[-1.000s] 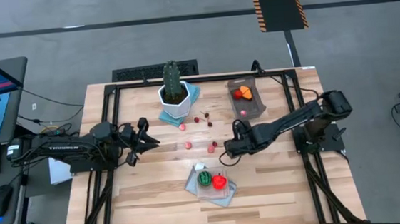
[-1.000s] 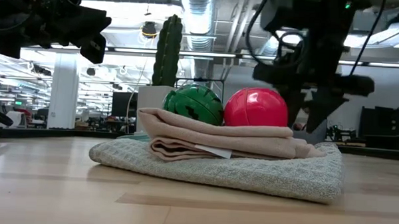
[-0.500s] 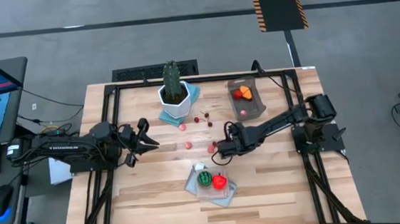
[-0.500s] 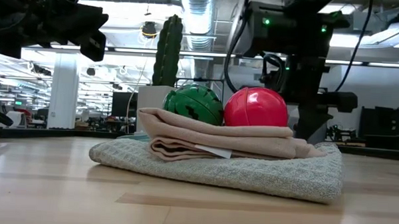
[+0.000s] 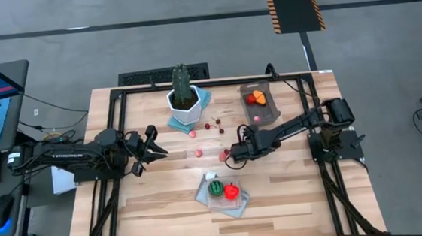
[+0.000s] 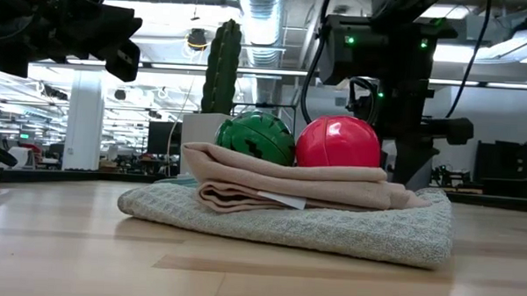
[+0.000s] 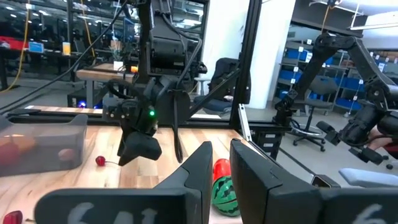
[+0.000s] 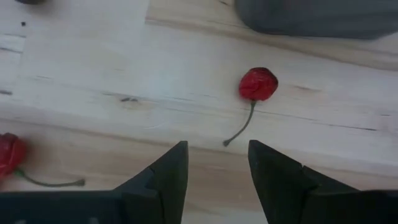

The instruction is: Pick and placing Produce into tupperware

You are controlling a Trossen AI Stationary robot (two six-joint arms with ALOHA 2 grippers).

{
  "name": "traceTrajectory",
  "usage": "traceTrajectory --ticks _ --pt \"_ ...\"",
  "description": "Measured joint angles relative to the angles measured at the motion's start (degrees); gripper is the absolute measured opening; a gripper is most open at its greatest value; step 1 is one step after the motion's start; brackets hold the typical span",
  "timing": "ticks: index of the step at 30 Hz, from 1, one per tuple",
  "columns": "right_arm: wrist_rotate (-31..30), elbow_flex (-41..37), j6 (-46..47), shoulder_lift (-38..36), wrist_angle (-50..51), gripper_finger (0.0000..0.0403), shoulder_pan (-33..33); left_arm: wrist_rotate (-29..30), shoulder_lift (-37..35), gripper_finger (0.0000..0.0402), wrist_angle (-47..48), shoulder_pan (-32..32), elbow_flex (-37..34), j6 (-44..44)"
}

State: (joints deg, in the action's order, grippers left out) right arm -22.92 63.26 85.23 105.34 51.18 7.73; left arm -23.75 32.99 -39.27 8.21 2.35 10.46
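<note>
The grey tupperware stands at the far right of the table with orange and red produce in it. Small red and pink berries lie loose on the wood at mid-table. My right gripper hangs open just above the wood there, pointing steeply down. In its wrist view a red cherry on a stem lies beyond the fingertips, untouched. A green-striped ball and a red ball rest on folded cloths. My left gripper waits at the left, raised and level, shut to a narrow slit on nothing.
A tall cactus in a white pot stands at the far middle on a blue cloth. A second cherry lies off to the side of my right gripper. A black frame runs round the table. Bare wood lies along the near edge.
My right gripper has moved down and a little toward the table's left, closer to the berries at mid-table, with its arm stretching out lower over the wood.
</note>
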Motion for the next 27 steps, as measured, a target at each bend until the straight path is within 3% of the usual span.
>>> traceTrajectory --ticks 27 --pt "-1.18 -2.4 3.36 0.87 -1.51 0.015 -0.78 -0.06 0.0 0.0045 -0.09 0.0 0.0 0.35"
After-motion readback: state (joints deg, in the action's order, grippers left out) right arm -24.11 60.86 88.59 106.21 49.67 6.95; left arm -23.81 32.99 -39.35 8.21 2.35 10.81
